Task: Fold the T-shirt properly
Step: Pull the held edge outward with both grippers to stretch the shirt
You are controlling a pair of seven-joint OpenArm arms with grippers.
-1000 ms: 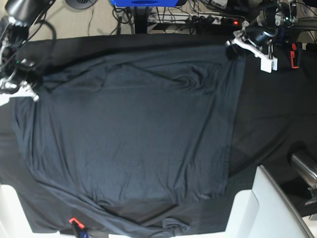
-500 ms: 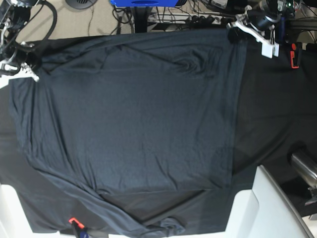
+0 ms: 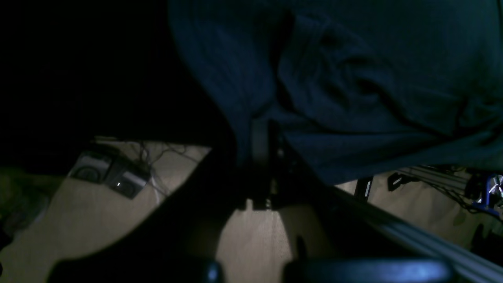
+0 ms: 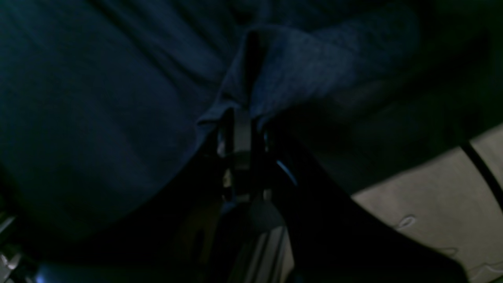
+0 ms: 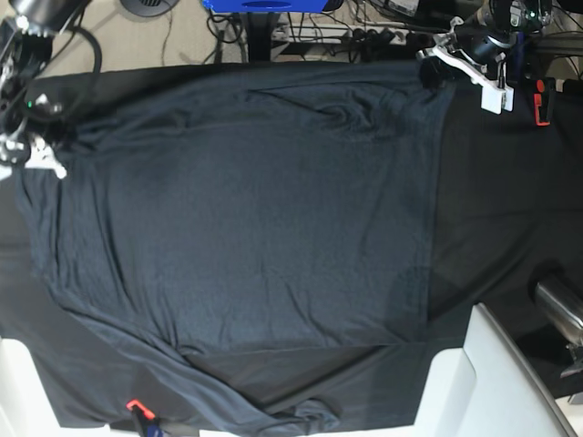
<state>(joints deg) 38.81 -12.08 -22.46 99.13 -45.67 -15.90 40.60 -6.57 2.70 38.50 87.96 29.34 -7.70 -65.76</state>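
The T-shirt (image 5: 246, 209), dark slate-grey, lies spread wide over the table in the base view, its near edge rumpled at the front. My left gripper (image 5: 432, 71) is shut on the shirt's far right corner at the table's back edge. My right gripper (image 5: 46, 157) is shut on the shirt's left corner. In the left wrist view the left gripper (image 3: 264, 133) pinches a bunched fold of the T-shirt (image 3: 353, 78). The right wrist view shows the right gripper (image 4: 240, 114) clamped on a raised edge of the T-shirt (image 4: 98, 98).
A black table cloth (image 5: 510, 200) covers the table beyond the shirt on the right. White blocks (image 5: 483, 382) stand at the front corners. A metal cylinder (image 5: 557, 305) juts in at the right edge. A red clip (image 5: 541, 102) sits at the back right. Cables lie on the floor behind.
Both grippers pulled the shirt's far edge toward the table's back, drawing the cloth flatter. The right gripper then came a little forward on the left side.
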